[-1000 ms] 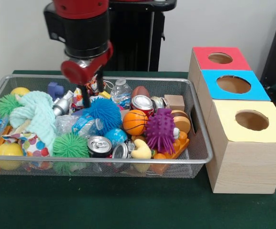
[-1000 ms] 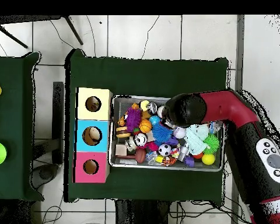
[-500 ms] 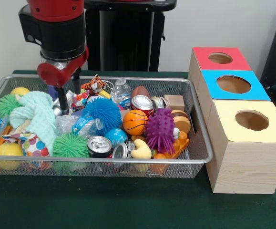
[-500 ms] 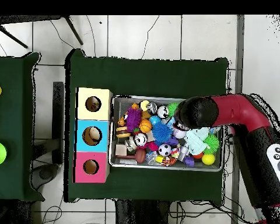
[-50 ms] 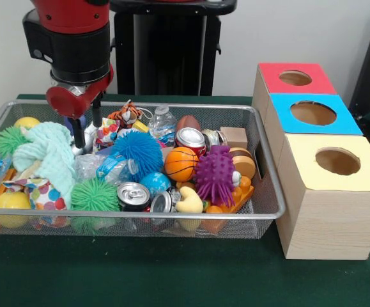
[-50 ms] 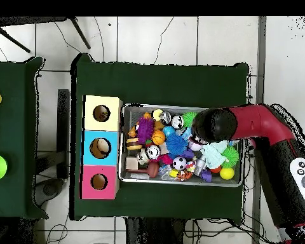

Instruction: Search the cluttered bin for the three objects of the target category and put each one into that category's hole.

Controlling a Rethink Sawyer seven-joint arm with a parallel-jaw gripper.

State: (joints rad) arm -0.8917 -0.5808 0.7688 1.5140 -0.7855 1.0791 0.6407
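We see the gripper (image 5: pixel 86 133) low over the left part of the wire bin (image 5: pixel 261 167), its two dark fingers (image 5: pixel 79 134) reaching down beside a silver can (image 5: pixel 82 142) and a mint cloth (image 5: pixel 47 153). We can tell that the fingers are apart. The bin stands on the green tabletop (image 5: pixel 172 275), full of toys: a blue spiky ball (image 5: pixel 137 150), a basketball (image 5: pixel 181 164), a purple spiky ball (image 5: pixel 215 174), a red can (image 5: pixel 190 139). Just beside the bin stand three boxes with holes: red (image 5: pixel 294 78), blue (image 5: pixel 313 113), yellow (image 5: pixel 337 161).
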